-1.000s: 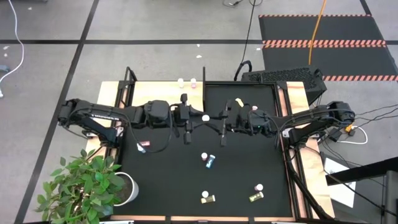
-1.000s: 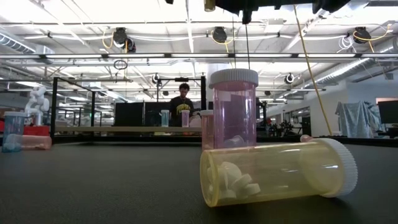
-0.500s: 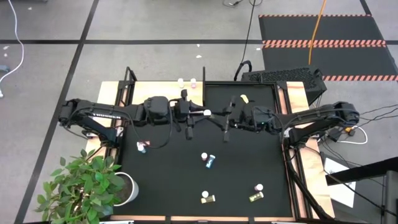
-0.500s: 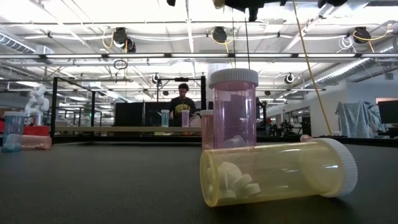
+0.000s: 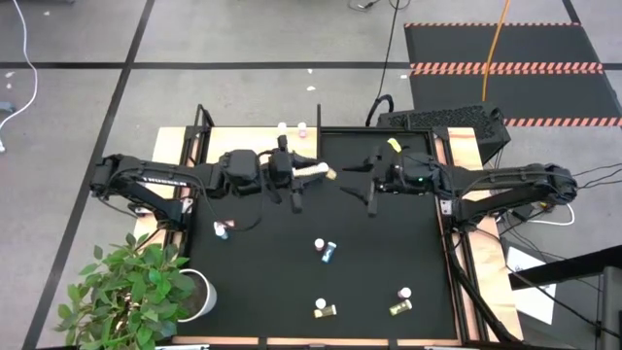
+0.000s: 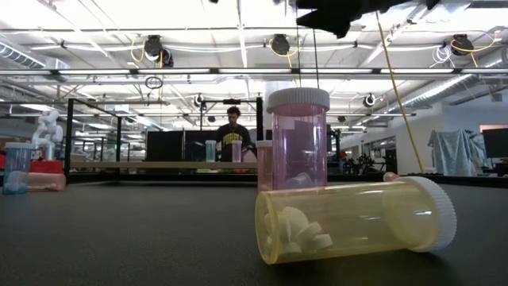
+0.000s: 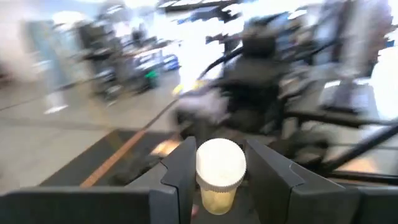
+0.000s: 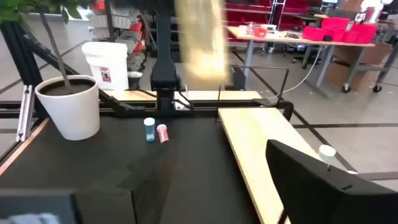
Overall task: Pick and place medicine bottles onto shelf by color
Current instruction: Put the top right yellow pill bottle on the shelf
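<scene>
L pincer is clamped on a yellow bottle, fingers on the white cap. It hangs over the black mat at about 12 o'clock, well above the surface. R pincer sits just beside it at 3 o'clock, jaws spread wide, nothing between them.

Risks, as I read it:
- The two arms are v. close. If R doesn't back off toward 3 o'clock before L swings, the fingers could clip the bottle or each other.
- The grip is on a round plastic cap w/ hard flat fingers, so the bottle may rotate or slide out on a fast move, esp. as it sticks out sideways.
- The shelf, at 11 o'clock off the mat, already carries two small bottles along its far edge. A careless set-down could topple them or land the yellow one in the wrong colour group.
- Bottles are tall and narrow, so they tip easily if let go at a tilt.

Materials: bottles are translucent plastic cylinders w/ ribbed white caps and loose pills inside. The low view shows a pink one upright behind a yellow one lying on its side. The mat is matte black. The shelf is pale, flat wood.

Other loose bottles lie near 6 o'clock and a pair near 9 o'clock.
</scene>
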{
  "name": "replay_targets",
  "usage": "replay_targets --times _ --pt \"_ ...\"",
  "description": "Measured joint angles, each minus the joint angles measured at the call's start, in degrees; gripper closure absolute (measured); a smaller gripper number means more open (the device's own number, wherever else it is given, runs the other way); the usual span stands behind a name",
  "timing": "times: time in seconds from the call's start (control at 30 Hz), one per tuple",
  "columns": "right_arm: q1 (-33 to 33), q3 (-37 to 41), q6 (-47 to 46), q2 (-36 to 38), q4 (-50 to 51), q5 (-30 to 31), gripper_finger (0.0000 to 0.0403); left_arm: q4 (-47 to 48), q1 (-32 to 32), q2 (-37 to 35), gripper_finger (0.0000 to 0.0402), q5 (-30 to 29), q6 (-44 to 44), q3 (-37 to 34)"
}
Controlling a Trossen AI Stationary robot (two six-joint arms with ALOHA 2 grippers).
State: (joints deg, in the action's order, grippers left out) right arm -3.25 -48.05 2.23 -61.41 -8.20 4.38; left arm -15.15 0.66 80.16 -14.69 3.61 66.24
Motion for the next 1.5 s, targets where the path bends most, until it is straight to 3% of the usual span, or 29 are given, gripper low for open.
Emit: replay_targets --times 0.1,0.2,0.3,0.4,0.53,0.77,0.93,1.23,1.5 --pt "-0.4 0.2 3.0 1.9 0.5 0.0 0.0143 0.5 -0.9 0.0 0.0279 -7.4 -2.4 0.0" --pt "-1.5 1.3 5.6 3.6 0.5 0.3 0.0145 3.4 -2.5 0.0 0.0279 -10.9 -3.8 0.0" --pt "-3.6 2.4 6.0 4.6 0.5 0.4 0.0146 9.3 -5.0 -0.1 0.0279 -13.3 -5.6 0.0" --pt "-5.9 3.3 6.0 5.0 1.4 0.3 0.0146 15.0 -9.9 -0.7 0.0273 -14.9 -13.1 0.0" --pt "-9.1 4.9 5.0 5.0 1.8 0.5 0.0147 22.1 -17.8 -0.7 0.0269 -14.9 -12.7 0.0" --pt "-12.9 6.8 0.7 5.0 2.6 2.0 0.0147 16.7 -33.3 -0.7 0.0277 -9.3 -11.6 -6.2" --pt "-15.8 6.8 -0.6 4.5 2.8 2.0 0.0147 7.6 -41.6 -0.7 0.0277 0.2 -13.2 -14.8" --pt "-20.7 6.8 -6.9 4.6 2.5 -0.1 0.0147 -3.8 -47.1 -0.1 0.0275 5.3 -13.1 -26.6" --pt "-23.8 6.8 -4.5 4.6 2.5 -1.1 0.0147 -8.3 -46.9 4.5 0.0272 6.8 -10.1 -29.3"
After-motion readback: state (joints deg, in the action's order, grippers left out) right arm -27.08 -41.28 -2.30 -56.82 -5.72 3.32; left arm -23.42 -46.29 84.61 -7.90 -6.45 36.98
